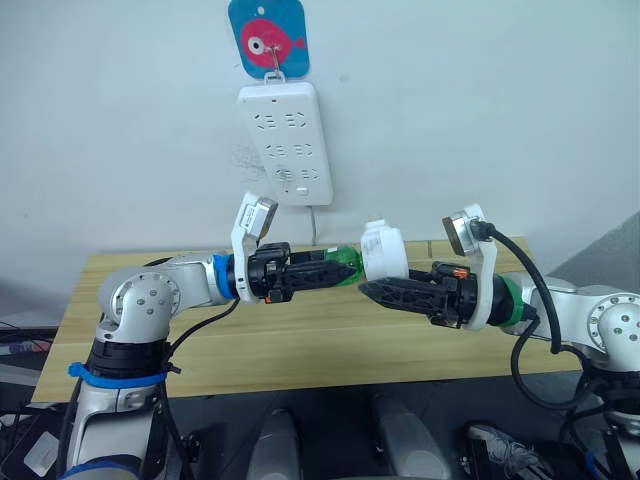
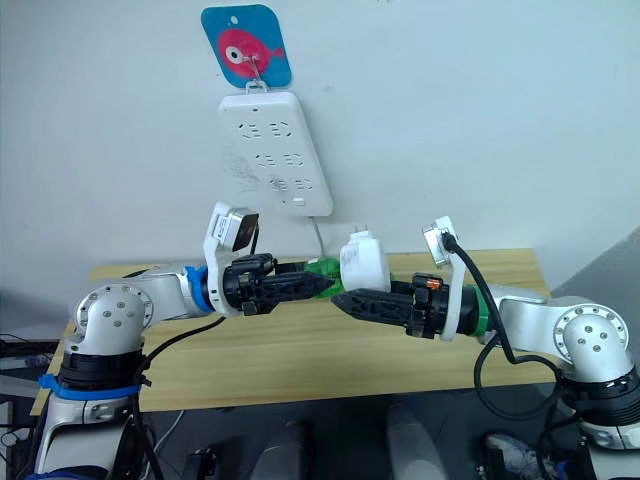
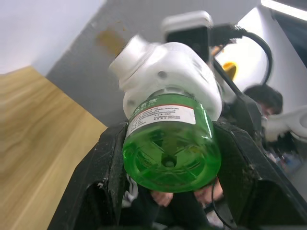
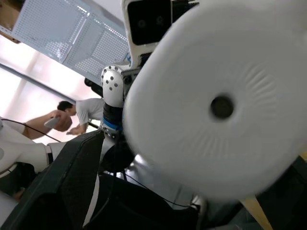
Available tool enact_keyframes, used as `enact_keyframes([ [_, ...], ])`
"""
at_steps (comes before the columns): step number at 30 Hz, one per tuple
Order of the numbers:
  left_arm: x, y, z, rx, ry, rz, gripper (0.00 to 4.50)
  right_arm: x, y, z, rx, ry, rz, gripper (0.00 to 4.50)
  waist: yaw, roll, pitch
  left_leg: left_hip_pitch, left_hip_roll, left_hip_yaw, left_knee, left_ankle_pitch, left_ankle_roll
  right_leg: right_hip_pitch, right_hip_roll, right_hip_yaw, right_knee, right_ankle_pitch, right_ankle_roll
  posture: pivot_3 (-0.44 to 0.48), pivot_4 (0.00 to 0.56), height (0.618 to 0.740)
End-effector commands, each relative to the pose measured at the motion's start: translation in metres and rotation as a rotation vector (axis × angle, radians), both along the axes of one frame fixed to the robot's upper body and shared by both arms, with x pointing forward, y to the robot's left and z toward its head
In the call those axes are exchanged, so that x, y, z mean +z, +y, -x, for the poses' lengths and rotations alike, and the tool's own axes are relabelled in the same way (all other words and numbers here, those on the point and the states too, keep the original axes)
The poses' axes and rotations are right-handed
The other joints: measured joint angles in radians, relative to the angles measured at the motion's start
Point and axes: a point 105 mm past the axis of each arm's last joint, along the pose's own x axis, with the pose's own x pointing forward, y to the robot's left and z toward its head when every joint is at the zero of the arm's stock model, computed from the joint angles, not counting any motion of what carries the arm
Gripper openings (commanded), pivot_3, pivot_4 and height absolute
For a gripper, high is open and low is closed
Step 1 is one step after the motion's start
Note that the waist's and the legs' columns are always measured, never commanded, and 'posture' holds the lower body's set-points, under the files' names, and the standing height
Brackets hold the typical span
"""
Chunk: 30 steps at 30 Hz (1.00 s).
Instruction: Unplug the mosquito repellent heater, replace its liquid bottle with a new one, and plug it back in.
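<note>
The mosquito repellent heater (image 1: 383, 250), a small white rounded unit, hangs in the air above the table with my right gripper (image 1: 366, 287) shut on it. Its vent face with a dark centre hole fills much of the right wrist view (image 4: 216, 105). A green liquid bottle (image 1: 343, 262) lies level, its neck end meeting the heater. My left gripper (image 1: 336, 272) is shut on that bottle, whose round green base (image 3: 168, 148) faces the left wrist camera with the heater (image 3: 168, 72) behind it. Whether the bottle is seated in the heater cannot be told.
A long white power strip (image 1: 285, 143) hangs on the wall under a blue fish tag (image 1: 267, 38), its cord running down behind the wooden table (image 1: 300, 345). A person (image 4: 72, 112) shows far off in the right wrist view.
</note>
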Motion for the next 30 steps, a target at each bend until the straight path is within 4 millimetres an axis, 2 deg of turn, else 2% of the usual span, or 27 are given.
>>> enact_keyframes([
  [1,0.013,0.001,-0.006,0.033,-0.036,0.044,2.32,0.001,-0.001,0.016,0.051,-0.11,0.068,4.5,0.001,0.0,0.0,0.0,0.0,0.0,0.0,0.0,0.0,0.0,0.0,0.0,0.0,0.0,0.0,-0.157,0.238,0.74],
  [5,0.015,0.002,-0.009,0.045,-0.025,0.055,2.32,-0.019,-0.011,0.026,0.058,-0.249,0.225,4.5,0.007,0.0,0.0,-0.001,0.0,-0.001,-0.001,0.0,0.0,0.0,0.0,-0.001,-0.002,0.0,0.0,-0.161,0.237,0.74],
  [8,0.014,0.002,-0.006,0.022,-0.016,0.046,2.32,-0.026,-0.022,0.021,0.01,-0.317,0.265,3.91,0.01,0.0,0.0,-0.001,0.0,0.0,-0.001,0.0,0.0,0.0,0.0,-0.001,-0.003,0.0,0.0,-0.164,0.235,0.74],
  [10,0.013,0.003,-0.001,-0.015,-0.01,0.03,2.32,-0.031,-0.039,0.013,-0.042,-0.322,0.294,3.17,0.01,0.0,0.0,-0.001,0.0,0.0,-0.001,0.0,0.0,0.0,0.0,-0.001,-0.003,0.0,0.0,-0.168,0.232,0.74],
  [12,0.013,0.004,0.004,-0.056,0.0,0.022,2.32,-0.031,-0.059,-0.005,-0.112,-0.316,0.307,2.49,0.008,0.0,0.0,0.0,0.0,0.0,-0.001,0.0,0.0,0.001,0.0,0.0,-0.003,0.0,0.0,-0.173,0.23,0.74],
  [14,0.014,0.004,0.009,-0.093,0.005,0.011,2.32,-0.029,-0.07,-0.022,-0.154,-0.364,0.338,1.67,0.006,0.0,0.0,0.001,0.0,0.001,0.0,0.0,0.0,0.002,0.0,0.0,-0.003,0.0,0.0,-0.175,0.228,0.74],
  [18,0.015,0.003,0.019,-0.169,0.016,-0.015,2.32,-0.01,-0.069,-0.054,-0.181,-0.529,0.331,0.17,-0.004,0.0,0.0,0.002,0.0,0.001,0.002,0.0,0.0,0.003,0.0,0.0,-0.003,0.0,0.001,-0.175,0.224,0.74],
  [19,0.015,0.003,0.02,-0.18,0.017,-0.019,2.32,-0.006,-0.066,-0.058,-0.175,-0.56,0.322,0.0,-0.006,0.0,0.0,0.002,0.0,0.001,0.002,0.0,0.0,0.004,0.0,0.0,-0.003,0.0,0.001,-0.175,0.224,0.74],
  [22,0.016,0.001,0.022,-0.201,0.015,-0.027,2.32,0.0,-0.053,-0.066,-0.129,-0.608,0.295,0.0,-0.005,0.0,0.0,0.002,0.0,0.0,0.001,0.0,0.0,0.004,0.0,-0.001,-0.003,0.002,-0.002,-0.172,0.22,0.74],
  [25,0.017,0.0,0.022,-0.205,0.014,-0.027,2.32,0.002,-0.04,-0.063,-0.068,-0.62,0.266,0.0,-0.005,0.0,0.0,0.001,0.0,-0.001,0.0,0.0,0.0,0.004,-0.001,-0.001,-0.003,0.003,-0.004,-0.167,0.218,0.74],
  [30,0.018,0.0,0.019,-0.18,0.011,-0.014,2.32,0.002,-0.013,-0.03,0.108,-0.579,0.181,0.0,-0.001,0.0,0.0,0.001,0.0,-0.002,-0.001,0.0,0.0,0.004,-0.001,-0.003,-0.003,0.003,-0.005,-0.162,0.219,0.74],
])
